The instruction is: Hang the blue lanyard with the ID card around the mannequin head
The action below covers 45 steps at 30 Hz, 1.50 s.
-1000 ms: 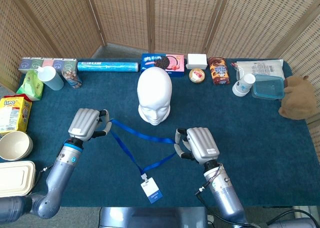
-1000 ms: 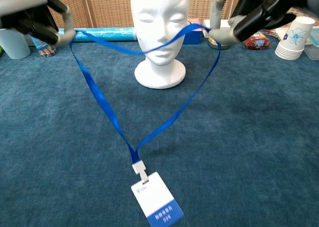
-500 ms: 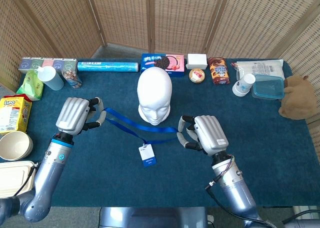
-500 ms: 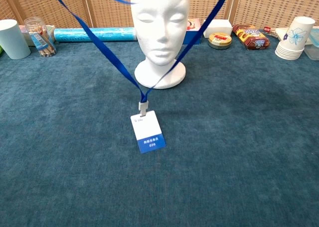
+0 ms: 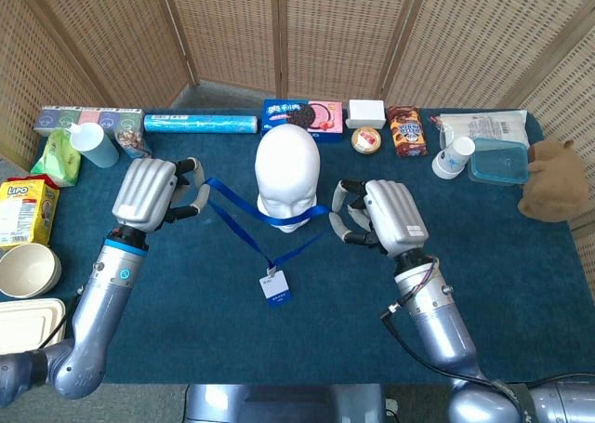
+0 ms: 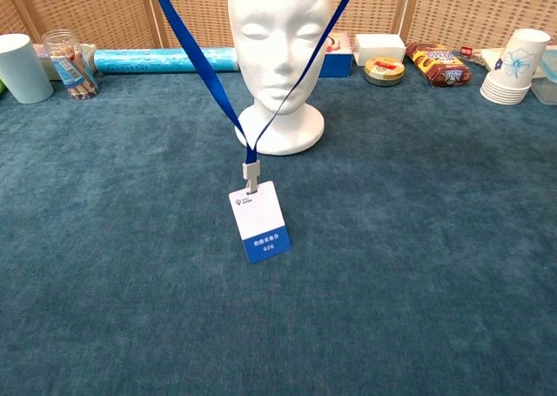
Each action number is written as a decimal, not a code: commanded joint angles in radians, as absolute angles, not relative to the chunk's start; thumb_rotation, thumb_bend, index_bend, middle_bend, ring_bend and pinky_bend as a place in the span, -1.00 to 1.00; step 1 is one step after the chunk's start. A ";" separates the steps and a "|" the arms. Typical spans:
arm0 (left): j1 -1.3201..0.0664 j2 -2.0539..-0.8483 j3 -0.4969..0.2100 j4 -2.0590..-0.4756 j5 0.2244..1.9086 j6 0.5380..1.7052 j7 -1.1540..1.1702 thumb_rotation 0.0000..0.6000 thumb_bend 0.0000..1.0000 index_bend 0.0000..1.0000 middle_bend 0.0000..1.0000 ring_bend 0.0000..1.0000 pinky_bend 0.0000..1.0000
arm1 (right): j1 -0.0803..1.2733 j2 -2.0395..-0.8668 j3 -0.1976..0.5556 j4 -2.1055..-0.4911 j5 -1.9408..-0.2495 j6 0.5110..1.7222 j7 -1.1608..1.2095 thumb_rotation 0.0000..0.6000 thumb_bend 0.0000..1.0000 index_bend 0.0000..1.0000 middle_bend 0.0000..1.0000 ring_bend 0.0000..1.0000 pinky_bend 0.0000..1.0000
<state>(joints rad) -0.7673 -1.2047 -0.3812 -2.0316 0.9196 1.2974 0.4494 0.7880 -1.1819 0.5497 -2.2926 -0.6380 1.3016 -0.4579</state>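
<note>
A table (image 5: 521,256) covered in deep teal, short-piled carpet fills the room's middle, with woven rattan screens (image 5: 325,33) standing behind it. At its centre sits the mannequin head (image 5: 287,177), smooth matte white foam with a rounded bare crown and a flared round base.

The two metal arms reach in from the near edge. The left hand (image 5: 151,192) hovers just left of the head, its ribbed silver back up and its pale-tipped fingers curled in, holding one end of the blue lanyard (image 5: 244,226). The right hand (image 5: 386,216) mirrors it on the other side, fingers curled in and pinching the other end.

The lanyard is a flat, glossy ribbon. From above, one strand crosses the front of the head while two more run down into a V; from the chest view those strands (image 6: 204,70) pass in front of the face and meet at a pale clip. Below it hangs the ID card (image 6: 259,223), a white rectangle with a blue lower band, tilted slightly and near the carpet.

Along the back edge lie a shiny blue roll (image 5: 200,123), a cookie box (image 5: 302,116) and stacked paper cups (image 5: 454,156).
</note>
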 commanded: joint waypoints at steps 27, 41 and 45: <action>-0.883 -1.262 -0.464 -1.806 0.682 1.188 0.405 0.72 -0.08 0.21 1.00 1.00 1.00 | 0.977 -1.147 0.603 -2.010 -0.428 1.189 -0.400 1.00 -0.05 0.29 1.00 1.00 1.00; -0.935 -1.318 -0.469 -1.656 0.558 1.109 0.387 0.73 -0.08 0.21 1.00 1.00 1.00 | 1.052 -1.158 0.581 -1.843 -0.322 1.113 -0.422 1.00 -0.05 0.29 1.00 1.00 1.00; -0.957 -1.339 -0.469 -1.623 0.531 1.097 0.396 0.73 -0.08 0.21 1.00 1.00 1.00 | 1.081 -1.171 0.569 -1.794 -0.303 1.091 -0.438 1.00 -0.05 0.29 1.00 1.00 1.00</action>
<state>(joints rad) -0.9504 -1.3325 -0.4695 -1.6300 0.5376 1.1008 0.3922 1.0695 -1.1643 0.5752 -1.8082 -0.3122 1.1009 -0.4308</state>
